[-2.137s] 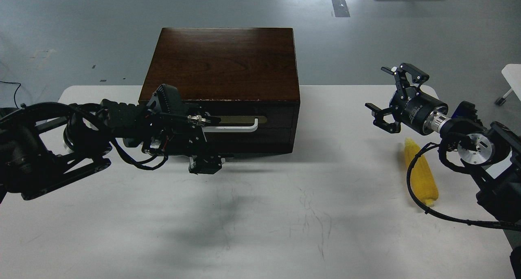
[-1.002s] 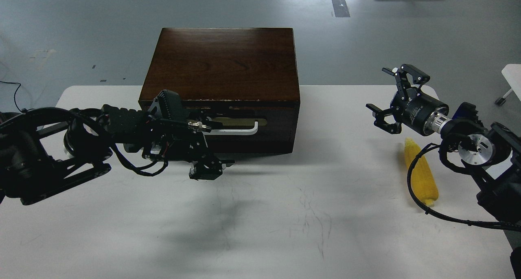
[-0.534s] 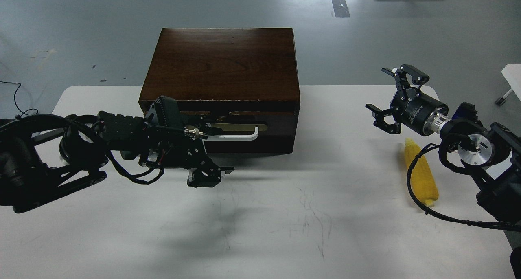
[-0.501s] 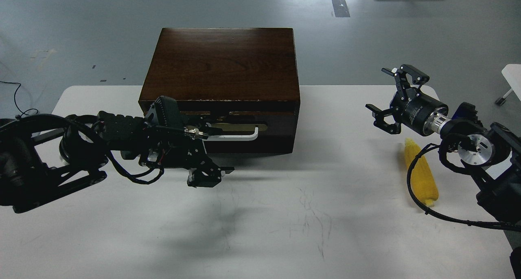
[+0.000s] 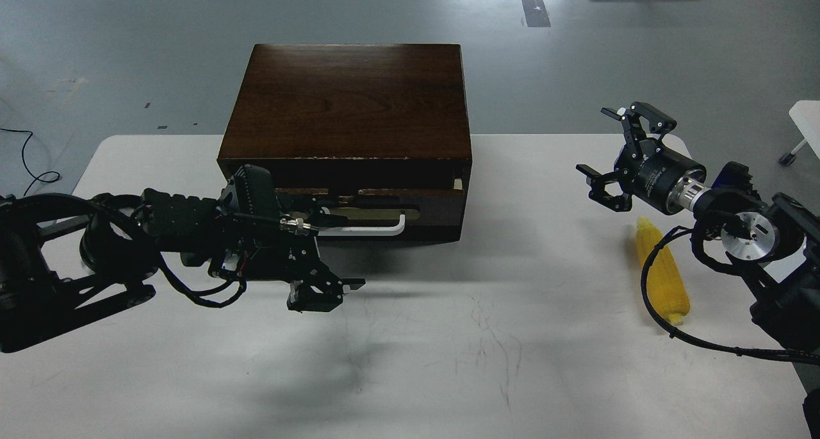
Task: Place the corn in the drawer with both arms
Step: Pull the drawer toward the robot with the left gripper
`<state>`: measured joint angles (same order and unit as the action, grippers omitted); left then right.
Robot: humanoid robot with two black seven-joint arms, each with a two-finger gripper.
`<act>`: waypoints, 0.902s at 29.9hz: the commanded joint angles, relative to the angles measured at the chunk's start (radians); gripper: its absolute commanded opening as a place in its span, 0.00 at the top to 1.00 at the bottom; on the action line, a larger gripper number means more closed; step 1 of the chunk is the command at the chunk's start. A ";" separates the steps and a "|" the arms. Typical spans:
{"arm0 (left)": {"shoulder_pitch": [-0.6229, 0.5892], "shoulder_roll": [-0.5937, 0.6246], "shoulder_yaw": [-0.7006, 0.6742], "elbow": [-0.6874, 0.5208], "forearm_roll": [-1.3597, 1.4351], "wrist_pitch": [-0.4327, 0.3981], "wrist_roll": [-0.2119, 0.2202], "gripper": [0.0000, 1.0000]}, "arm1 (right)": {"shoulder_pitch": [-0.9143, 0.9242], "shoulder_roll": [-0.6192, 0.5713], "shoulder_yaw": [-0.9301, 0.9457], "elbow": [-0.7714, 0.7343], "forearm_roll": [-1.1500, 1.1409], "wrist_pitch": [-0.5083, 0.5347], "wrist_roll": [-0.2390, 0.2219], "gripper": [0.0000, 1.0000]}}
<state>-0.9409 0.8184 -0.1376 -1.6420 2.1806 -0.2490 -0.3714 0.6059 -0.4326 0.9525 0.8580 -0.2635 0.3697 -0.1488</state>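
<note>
The yellow corn (image 5: 663,279) lies on the white table (image 5: 448,349) at the right, partly crossed by my right arm's cable. The dark wooden box (image 5: 349,99) stands at the back centre. Its drawer (image 5: 435,211) is pulled out a little, and a thin strip of pale wood shows above the front. My left gripper (image 5: 320,216) sits at the left end of the white bar handle (image 5: 371,227) and is wide open; its fingers are dark and partly hidden. My right gripper (image 5: 599,141) is open and empty in the air, up and to the left of the corn.
A white piece of furniture (image 5: 807,115) stands off the table at the right edge. The table's front half holds only scuff marks. Grey floor lies behind the box.
My left arm has drawn back toward me and to the left, and the drawer front has come out with it. The right arm and the corn have not moved.
</note>
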 commanded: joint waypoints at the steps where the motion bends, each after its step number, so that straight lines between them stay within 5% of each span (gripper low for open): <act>1: 0.010 0.021 -0.002 -0.028 0.001 0.001 0.000 0.02 | 0.000 0.000 0.000 0.000 0.001 0.000 0.000 0.00; 27: 0.076 0.068 -0.005 -0.119 0.001 0.005 0.002 0.02 | -0.012 0.000 -0.001 0.001 0.001 0.000 0.000 0.00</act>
<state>-0.8623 0.8749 -0.1425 -1.7566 2.1818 -0.2452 -0.3691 0.5957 -0.4327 0.9509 0.8591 -0.2638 0.3697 -0.1488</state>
